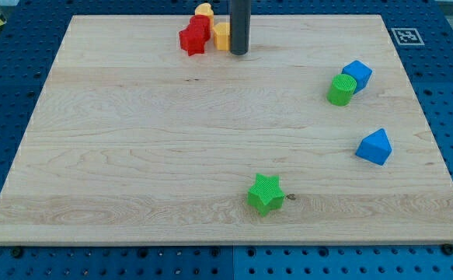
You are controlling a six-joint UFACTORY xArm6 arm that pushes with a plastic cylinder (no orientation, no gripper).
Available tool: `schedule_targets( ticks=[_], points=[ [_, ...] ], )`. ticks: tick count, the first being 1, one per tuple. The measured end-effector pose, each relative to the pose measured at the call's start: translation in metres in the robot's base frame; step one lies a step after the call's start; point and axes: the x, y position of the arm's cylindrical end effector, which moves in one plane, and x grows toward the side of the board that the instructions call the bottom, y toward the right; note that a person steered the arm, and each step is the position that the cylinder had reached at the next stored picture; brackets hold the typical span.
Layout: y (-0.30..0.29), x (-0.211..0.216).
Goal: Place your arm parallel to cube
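**My tip stands far from the blue cube**

The wooden board (133, 155) is the biggest thing here. My rod comes down at the view's top, and my tip (238, 53) rests just beside a yellow block (221, 35). I have no gripper to open or close, only this tip.

The blue cube (357, 75) sits at the view's right, touching a green cylinder (340, 89). It looks small, light and hard, so I think it slides easily. A flat side is best to line up with.

The rod hides part of the yellow block. A red block (194, 36) covers another yellow block (204, 10) behind it. Their shapes are hard to tell.
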Motion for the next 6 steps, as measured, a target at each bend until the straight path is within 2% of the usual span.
schedule_targets(
  ticks=[1,2,3,4,5,6],
  points=[
    [-0.015,-0.022],
    [0.002,-0.012],
    [0.059,-0.012],
    [0.151,-0.014],
    [0.240,0.015],
    [0.286,0.063]
  ],
)
